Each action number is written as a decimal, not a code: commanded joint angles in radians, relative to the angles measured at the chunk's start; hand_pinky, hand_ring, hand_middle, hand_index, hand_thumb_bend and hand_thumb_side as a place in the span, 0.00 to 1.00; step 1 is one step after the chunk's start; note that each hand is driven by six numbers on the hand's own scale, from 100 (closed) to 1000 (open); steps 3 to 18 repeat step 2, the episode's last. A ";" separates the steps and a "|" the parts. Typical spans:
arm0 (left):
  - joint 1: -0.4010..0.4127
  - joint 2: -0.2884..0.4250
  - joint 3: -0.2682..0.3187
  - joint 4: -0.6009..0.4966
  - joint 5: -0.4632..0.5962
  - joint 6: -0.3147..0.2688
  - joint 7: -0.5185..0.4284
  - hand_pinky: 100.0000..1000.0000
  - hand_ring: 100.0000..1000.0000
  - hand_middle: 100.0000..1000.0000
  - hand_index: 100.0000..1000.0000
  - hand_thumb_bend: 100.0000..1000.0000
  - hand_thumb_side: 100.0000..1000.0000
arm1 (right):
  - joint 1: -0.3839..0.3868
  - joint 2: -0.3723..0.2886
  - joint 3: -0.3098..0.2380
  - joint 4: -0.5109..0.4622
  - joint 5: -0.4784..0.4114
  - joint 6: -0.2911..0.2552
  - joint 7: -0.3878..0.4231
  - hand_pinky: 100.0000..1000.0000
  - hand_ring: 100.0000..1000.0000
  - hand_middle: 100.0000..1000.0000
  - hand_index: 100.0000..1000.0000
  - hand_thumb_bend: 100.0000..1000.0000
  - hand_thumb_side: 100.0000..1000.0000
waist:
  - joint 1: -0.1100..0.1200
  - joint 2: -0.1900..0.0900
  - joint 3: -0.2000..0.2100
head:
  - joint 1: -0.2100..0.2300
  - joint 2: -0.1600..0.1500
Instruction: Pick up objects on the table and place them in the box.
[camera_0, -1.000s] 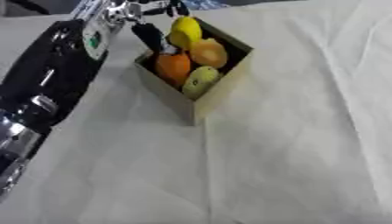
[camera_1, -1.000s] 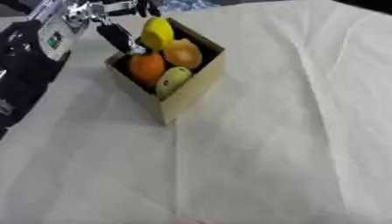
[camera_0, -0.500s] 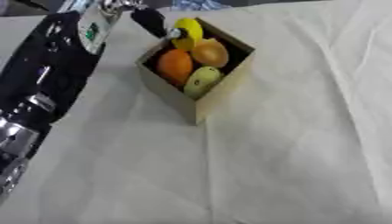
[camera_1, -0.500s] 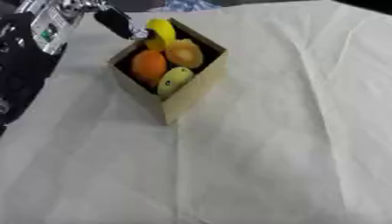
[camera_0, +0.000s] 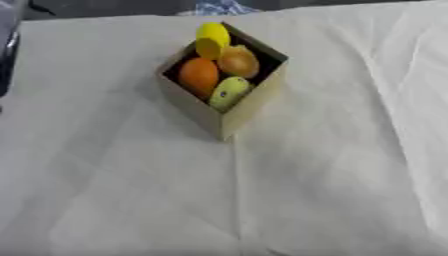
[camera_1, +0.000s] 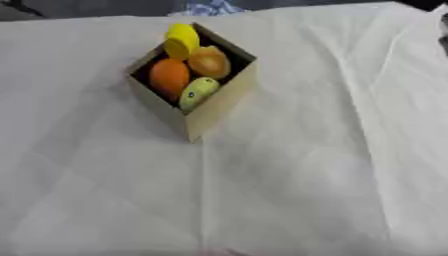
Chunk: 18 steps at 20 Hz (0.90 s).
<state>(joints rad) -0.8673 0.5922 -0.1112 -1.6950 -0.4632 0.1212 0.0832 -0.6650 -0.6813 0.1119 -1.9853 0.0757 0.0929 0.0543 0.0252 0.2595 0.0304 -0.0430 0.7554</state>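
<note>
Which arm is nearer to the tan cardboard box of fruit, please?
Left, apparently: a dark sliver of left arm sits at the left edge, apart from the tan cardboard box; no right arm clearly shows.

Only obstacle: box (camera_0: 229, 107) in upper centre, packed with fruit, yellow piece (camera_0: 212, 39) poking above its far rim. White-covered worktop (camera_0: 332, 180) around it looks bare; cloth wrinkles, probably flat.
</note>
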 joint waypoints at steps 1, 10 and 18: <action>0.099 0.074 0.078 -0.171 0.158 0.057 0.162 0.75 0.69 0.67 0.81 0.23 0.39 | 0.000 0.000 -0.019 -0.015 -0.016 -0.014 -0.047 0.87 0.69 0.65 0.76 0.00 0.47 | -0.006 -0.023 0.006 | -0.011 0.000; 0.150 0.072 0.101 -0.204 0.205 0.065 0.211 0.75 0.68 0.67 0.81 0.23 0.42 | 0.006 0.009 -0.020 -0.015 -0.021 -0.019 -0.057 0.87 0.69 0.66 0.76 0.00 0.47 | -0.009 -0.023 0.009 | -0.013 -0.001; 0.150 0.072 0.101 -0.204 0.205 0.065 0.211 0.75 0.68 0.67 0.81 0.23 0.42 | 0.006 0.009 -0.020 -0.015 -0.021 -0.019 -0.057 0.87 0.69 0.66 0.76 0.00 0.47 | -0.009 -0.023 0.009 | -0.013 -0.001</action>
